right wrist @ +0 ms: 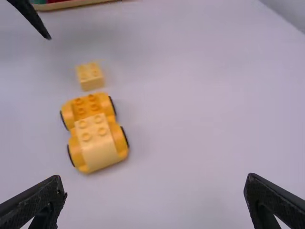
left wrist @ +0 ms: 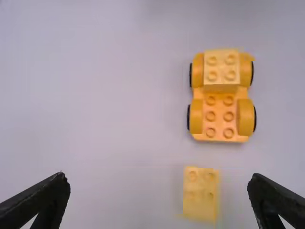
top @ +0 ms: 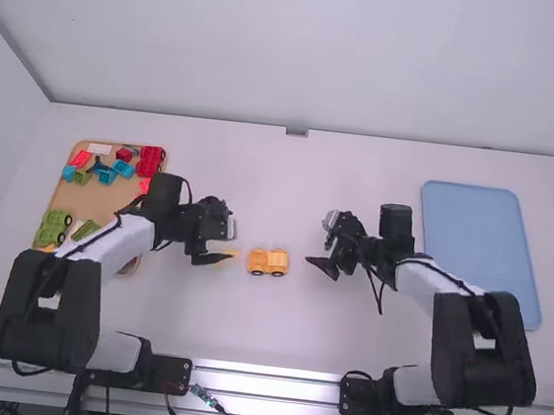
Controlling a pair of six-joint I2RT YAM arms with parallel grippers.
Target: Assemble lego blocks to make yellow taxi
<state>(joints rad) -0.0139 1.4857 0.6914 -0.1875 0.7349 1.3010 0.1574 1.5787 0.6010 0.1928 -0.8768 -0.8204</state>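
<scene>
Standing on the worktop, a yellow car and loose block are flanked by the left pincer and right pincer, both spread apart.

From where I'm standing, I can't read any text, label, brand, number or sign on anything.
</scene>
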